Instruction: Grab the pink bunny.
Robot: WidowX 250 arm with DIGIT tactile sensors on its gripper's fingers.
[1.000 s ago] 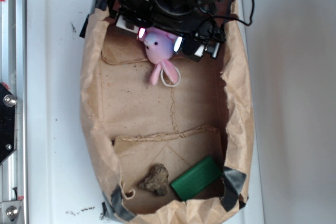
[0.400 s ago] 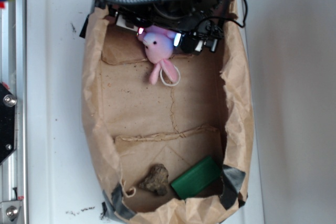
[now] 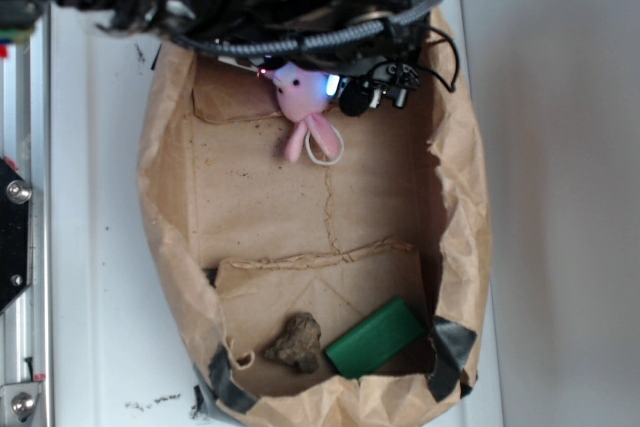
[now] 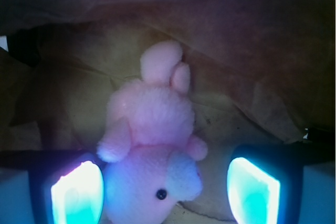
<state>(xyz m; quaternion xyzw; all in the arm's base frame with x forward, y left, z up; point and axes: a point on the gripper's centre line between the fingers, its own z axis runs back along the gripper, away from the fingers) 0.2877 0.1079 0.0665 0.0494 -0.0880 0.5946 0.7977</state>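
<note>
Pink bunny point(image 3: 298, 105) lies at the far end of the brown paper bag point(image 3: 160, 237), head under my arm, ears pointing toward the bag's middle with the white cord loop point(image 3: 324, 152) beside them. Gripper point(image 3: 298, 81) sits over the head.

In the wrist view the bunny point(image 4: 152, 145) lies between the two lit fingers point(image 4: 76, 192), which stand spread; the left one is just beside the head, the right one stands apart from it. Nothing pinched yet.

I judge the step in hand is the final descent and close. To do it well:
- nudge so the head sits centred between the pads
- go low enough to catch the plush, not skim it
- mind the crumpled bag wall close behind
- close slowly; soft toy will squash and may slip out

Green block point(image 3: 374, 339) and brown lump point(image 3: 295, 341) lie close together at the near end.
</note>
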